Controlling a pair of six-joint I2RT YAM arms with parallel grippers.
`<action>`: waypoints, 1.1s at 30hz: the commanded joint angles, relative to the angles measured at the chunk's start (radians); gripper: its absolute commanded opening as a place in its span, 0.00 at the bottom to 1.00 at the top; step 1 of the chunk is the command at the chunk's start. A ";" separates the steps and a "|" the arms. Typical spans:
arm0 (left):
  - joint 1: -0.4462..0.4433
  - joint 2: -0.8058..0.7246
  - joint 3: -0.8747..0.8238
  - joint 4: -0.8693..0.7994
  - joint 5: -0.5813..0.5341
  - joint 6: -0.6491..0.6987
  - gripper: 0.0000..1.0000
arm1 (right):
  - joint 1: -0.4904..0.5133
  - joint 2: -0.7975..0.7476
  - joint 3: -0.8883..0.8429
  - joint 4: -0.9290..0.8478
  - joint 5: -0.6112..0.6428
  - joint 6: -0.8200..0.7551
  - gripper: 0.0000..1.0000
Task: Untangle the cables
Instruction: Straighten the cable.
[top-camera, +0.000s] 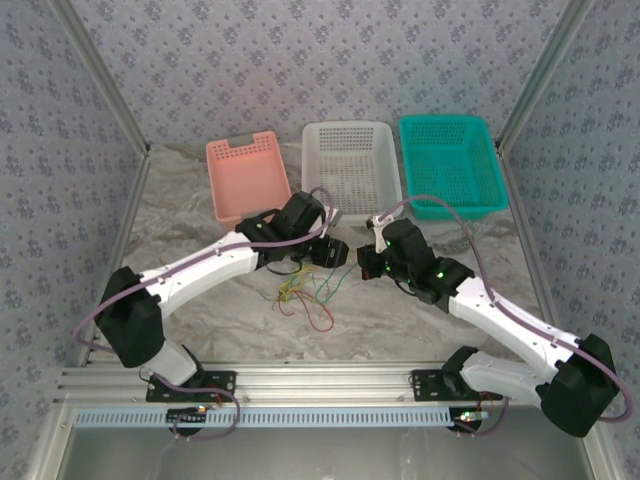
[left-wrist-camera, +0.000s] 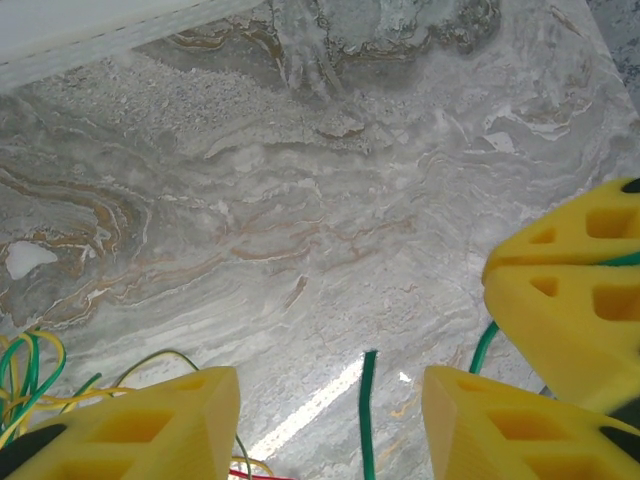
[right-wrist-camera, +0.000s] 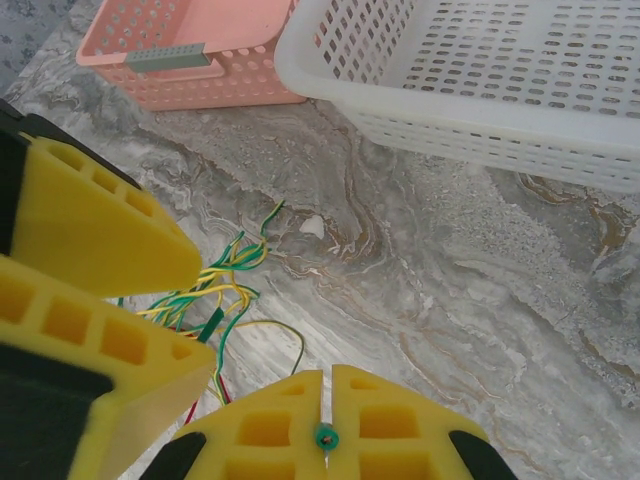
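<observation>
My right claw (right-wrist-camera: 325, 418) is fully closed. Its two blocky yellow fingers (right-wrist-camera: 400, 430) are pressed flat together, and the cut end of a thin green cable (right-wrist-camera: 325, 437) is pinched in the seam between them. My left claw (left-wrist-camera: 330, 425) sits just beside it with its jaws standing apart. Its fingers (left-wrist-camera: 150, 425), the same yellow blocks with square hollow cells, grip nothing. A green strand (left-wrist-camera: 368, 410) runs up the gap between them without touching either side. I cannot tell whether it is the same cable the right claw has.

From above, the two claws meet nose to nose over the middle of the desk (top-camera: 190, 215), a glossy surface in grey marble pattern with brownish veins. The cables (top-camera: 305, 292) lie on the desk just on the near side of the claws, between the baskets and the near edge and about midway between the left and right edges. They are a loose tangle of thin yellow, green and red wires in open loops.

Along the far edge stand three rectangular perforated plastic baskets: pink basket (top-camera: 245, 175) toward the left, white basket (top-camera: 352, 165) in the middle, teal basket (top-camera: 455, 165) toward the right.
</observation>
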 joint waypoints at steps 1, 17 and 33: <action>-0.006 0.026 -0.020 0.037 0.009 -0.012 0.47 | 0.008 -0.004 0.025 -0.006 -0.008 -0.006 0.00; 0.214 -0.391 -0.307 0.246 -0.177 -0.372 0.00 | -0.081 -0.138 -0.112 -0.036 0.069 0.369 0.00; 0.418 -0.651 -0.518 0.585 -0.174 -0.828 0.00 | 0.177 -0.218 -0.484 0.317 0.282 1.470 0.00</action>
